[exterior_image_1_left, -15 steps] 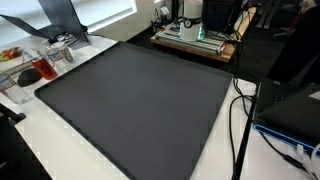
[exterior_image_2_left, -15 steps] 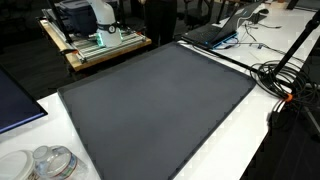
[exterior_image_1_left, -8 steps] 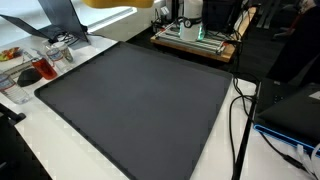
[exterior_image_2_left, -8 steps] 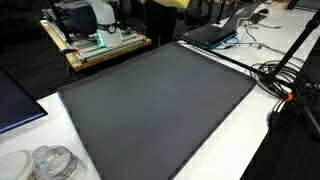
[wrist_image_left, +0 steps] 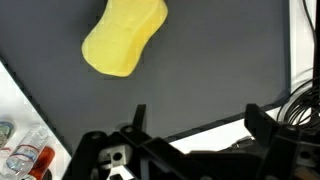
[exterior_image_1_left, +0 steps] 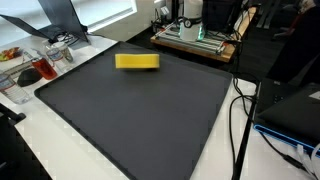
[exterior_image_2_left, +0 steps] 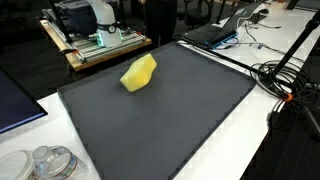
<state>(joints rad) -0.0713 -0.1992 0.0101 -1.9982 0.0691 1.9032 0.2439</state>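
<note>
White desk [exterior_image_1_left: 70, 160] under everything, bare along the lower left edge of an exterior view and at the lower right [exterior_image_2_left: 240, 140] elsewhere. On it, filling the middle of both exterior views, a dark grey mat [exterior_image_1_left: 140, 110], flat and square-cornered. Beyond the mat's far edge, at upper centre of the frame, a wooden tray [exterior_image_1_left: 195, 42] carrying a white machine. At the upper right, just off the mat's corner, an open laptop [exterior_image_2_left: 215, 33].

Seen only in the wrist view, along the bottom of the frame: the hand [wrist_image_left: 200, 125], black, its two fingers [wrist_image_left: 138, 115] spread wide, nothing between them, touching nothing.

Well apart from the hand, at the upper left of the wrist view, a yellow sponge [wrist_image_left: 124, 37], waisted like a bone. In both exterior views at the mat's far part, upper centre [exterior_image_1_left: 137, 61]; tipped on a corner and blurred in one [exterior_image_2_left: 139, 73]. Not resting on the mat yet: still falling.

Black cables [exterior_image_2_left: 280, 75] looped at the right edge. Clear containers [exterior_image_1_left: 45, 65] at the left edge.
</note>
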